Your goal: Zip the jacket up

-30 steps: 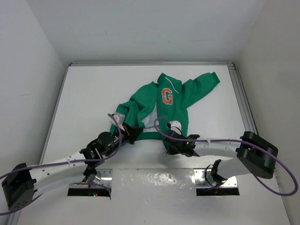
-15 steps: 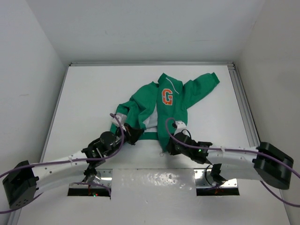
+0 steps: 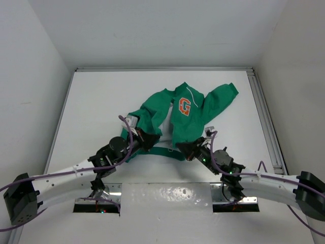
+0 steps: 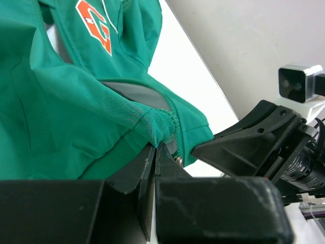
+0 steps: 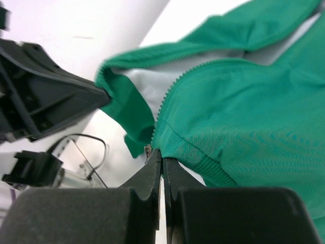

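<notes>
The bright-green jacket with an orange-and-white "G" lies open on the white table, its zipper unjoined and pale lining showing. My left gripper is shut on the hem corner of the jacket's left panel; in the left wrist view the fabric bunches between the closed jaws. My right gripper is shut on the hem corner of the right panel, beside the zipper teeth and a small metal zipper end. Both hem corners are lifted well off the table.
The white table is walled at the back and both sides. A metal rail runs along the right edge. Purple cables loop over both arms. The arm mounts sit at the near edge.
My right gripper has swung from the hem's lower middle up, pulling the right panel. The jacket has shifted and opened wider. My left gripper has moved slightly up and right with its hem.
</notes>
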